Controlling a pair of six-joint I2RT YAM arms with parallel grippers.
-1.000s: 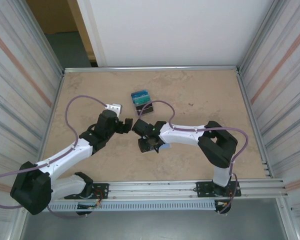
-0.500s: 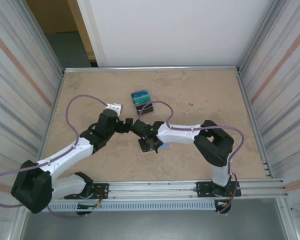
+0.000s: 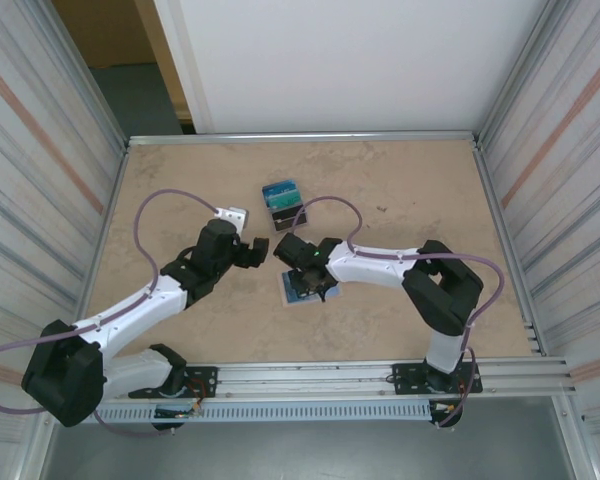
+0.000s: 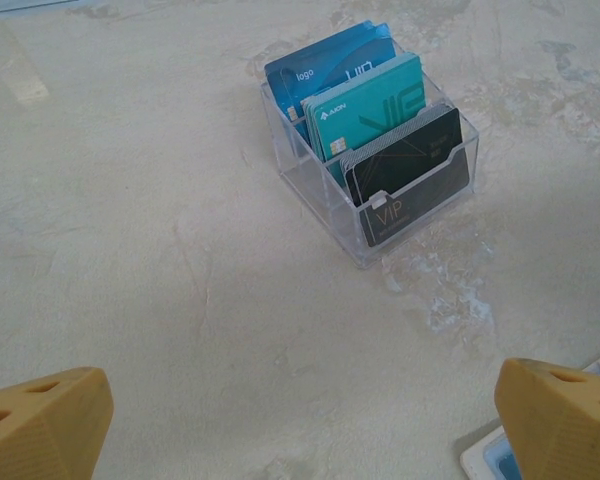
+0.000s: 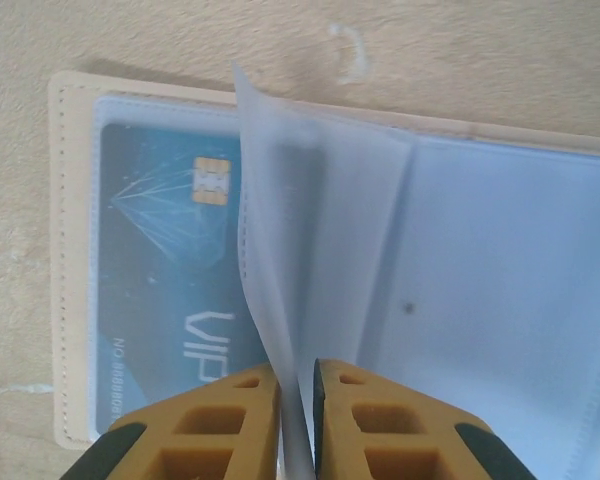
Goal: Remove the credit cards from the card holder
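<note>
Right gripper [image 5: 297,400] clamped on pale-blue sleeve [image 5: 280,230] of open holder [image 5: 72,300], flat on table [image 4: 130,220] between arms. Blue card [image 5: 160,270] in holder's left pocket. Left gripper [image 4: 300,415] spread wide, empty, facing clear tray [image 4: 310,190] of upright cards [image 4: 365,110].
</note>
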